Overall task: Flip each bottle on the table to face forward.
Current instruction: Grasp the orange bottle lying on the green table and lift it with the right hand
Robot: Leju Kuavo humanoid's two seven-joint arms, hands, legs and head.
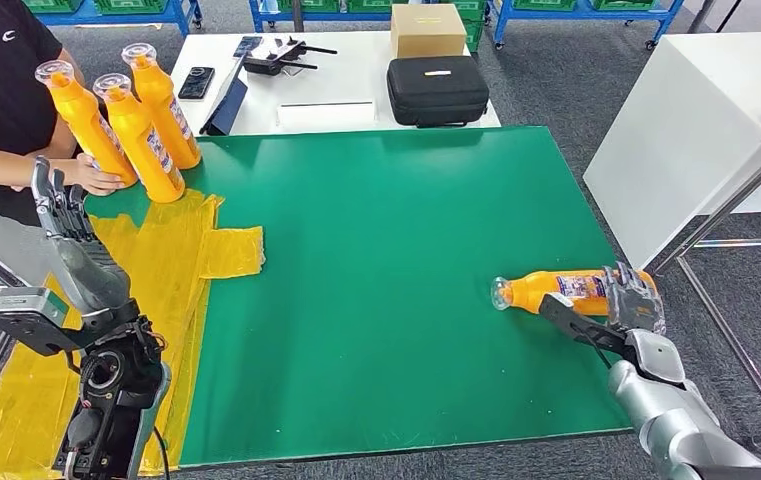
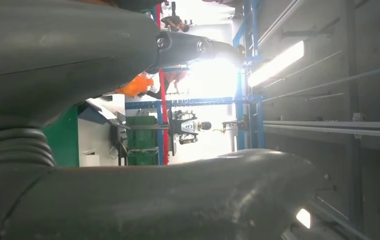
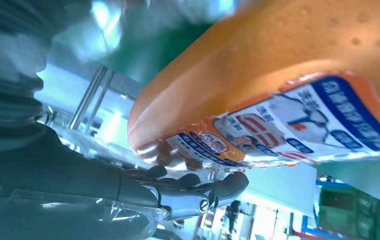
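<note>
Lying bottle (image 1: 556,291) at right held in right hand (image 1: 628,300), unflipped; left hand (image 1: 61,215) spread, empty; three bottles (image 1: 121,118) upright upper left.

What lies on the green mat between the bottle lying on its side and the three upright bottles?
Nothing: in the head view the green mat is bare between the lying bottle, gripped by the right hand, and the three upright bottles. The yellow sheet starts beside those.

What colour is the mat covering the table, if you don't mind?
The mat is green, clearest in the head view.
</note>
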